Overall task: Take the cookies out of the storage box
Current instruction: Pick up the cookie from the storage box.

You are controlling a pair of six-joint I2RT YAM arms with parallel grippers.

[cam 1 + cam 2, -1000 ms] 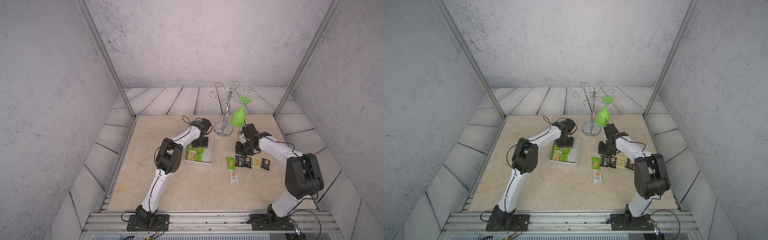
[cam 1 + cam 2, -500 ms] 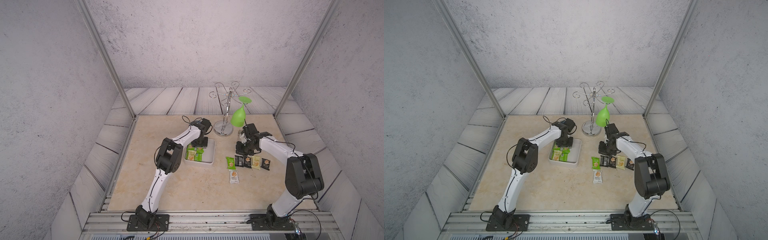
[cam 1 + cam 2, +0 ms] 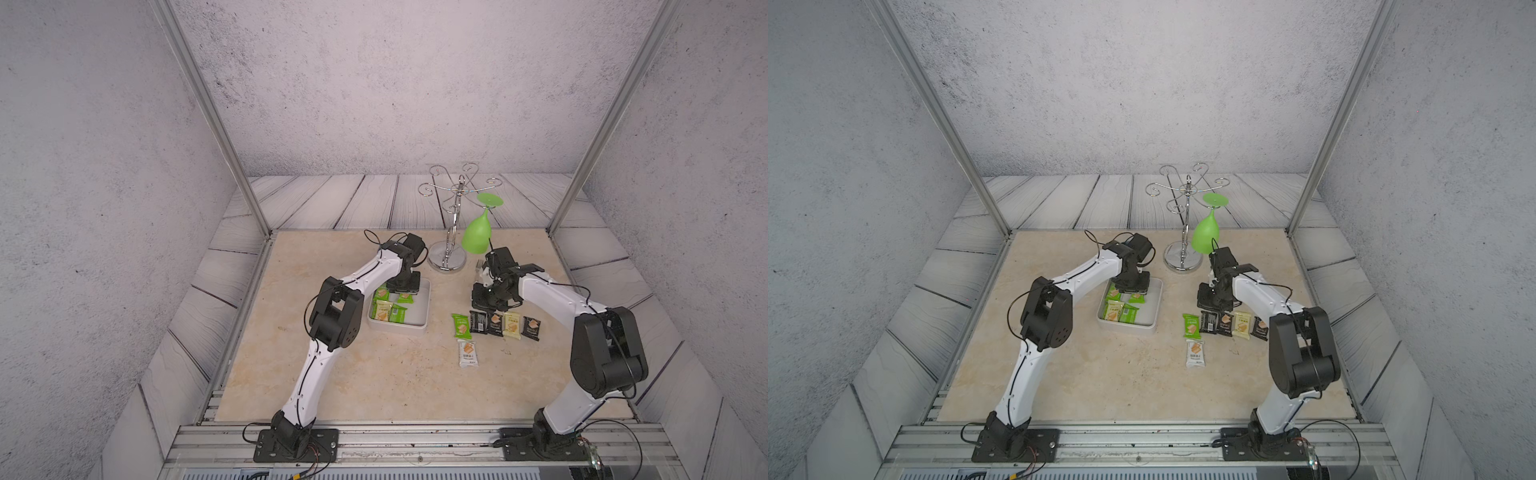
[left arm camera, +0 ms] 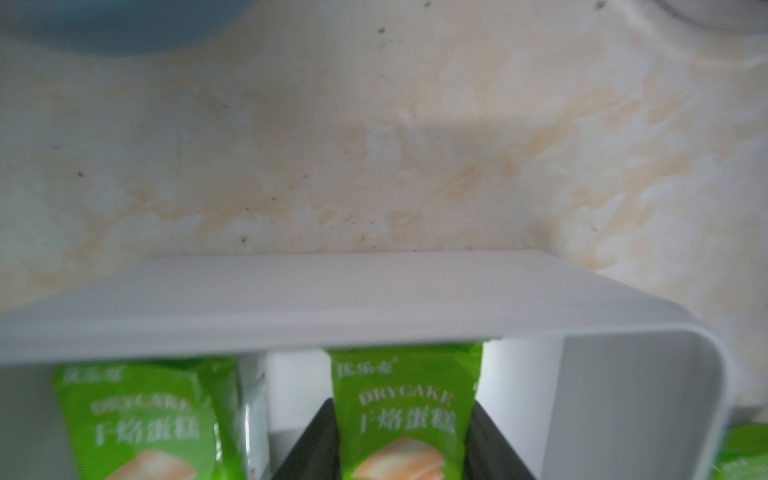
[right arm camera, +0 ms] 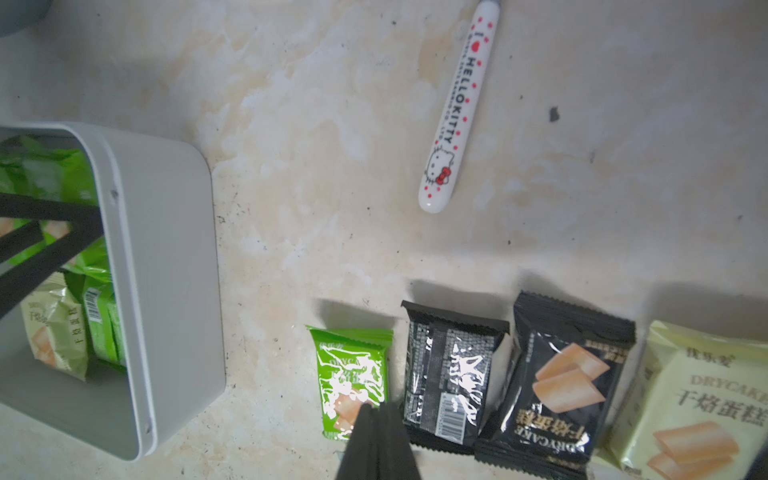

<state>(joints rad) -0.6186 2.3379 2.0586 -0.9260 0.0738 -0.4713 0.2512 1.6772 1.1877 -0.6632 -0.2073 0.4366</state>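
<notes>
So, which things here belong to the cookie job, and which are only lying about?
Job: storage box; green packets inside it; green packet gripped by left tool; six packets already out.
Lying about: metal rack; green glass; Hello Kitty utensil.

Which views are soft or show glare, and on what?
Left wrist view: soft throughout, the white plastic storage box rim and the bright green cookie packet inside it blurred, large print readable. Right wrist view: sharper, white glare streaks on the glossy green packet and the black packet beside it. Both top views: sharp, even light.
</notes>
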